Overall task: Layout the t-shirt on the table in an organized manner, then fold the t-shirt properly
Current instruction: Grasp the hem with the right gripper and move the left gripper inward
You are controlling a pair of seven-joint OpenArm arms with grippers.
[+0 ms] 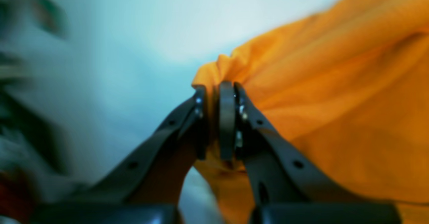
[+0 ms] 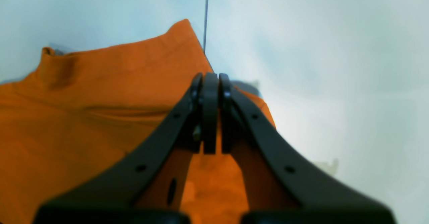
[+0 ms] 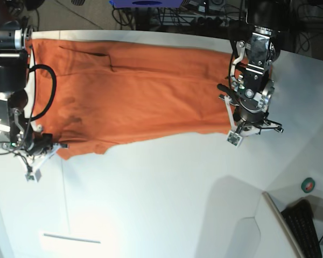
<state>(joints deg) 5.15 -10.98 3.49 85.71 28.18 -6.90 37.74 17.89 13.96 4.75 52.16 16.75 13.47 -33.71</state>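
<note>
Left wrist view: heavy blur throughout; dark and red shapes at the left edge can't be identified. The t-shirt (image 1: 335,116) runs off the right and bottom edges; cloth between the left gripper (image 1: 219,93) pads partly hidden by them.

Right wrist view: shirt cut off at left and bottom; small pale object on the table (image 2: 335,66) at right too blurred to tell.

Base view: both grippers' tips hidden behind arm hardware; shirt's far-left edge covered by the arm.

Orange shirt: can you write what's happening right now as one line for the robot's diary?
object: bright orange fabric t-shirt stretched across white table | left gripper: shut on shirt edge | right gripper: shut on shirt corner | stage: laying out
</note>
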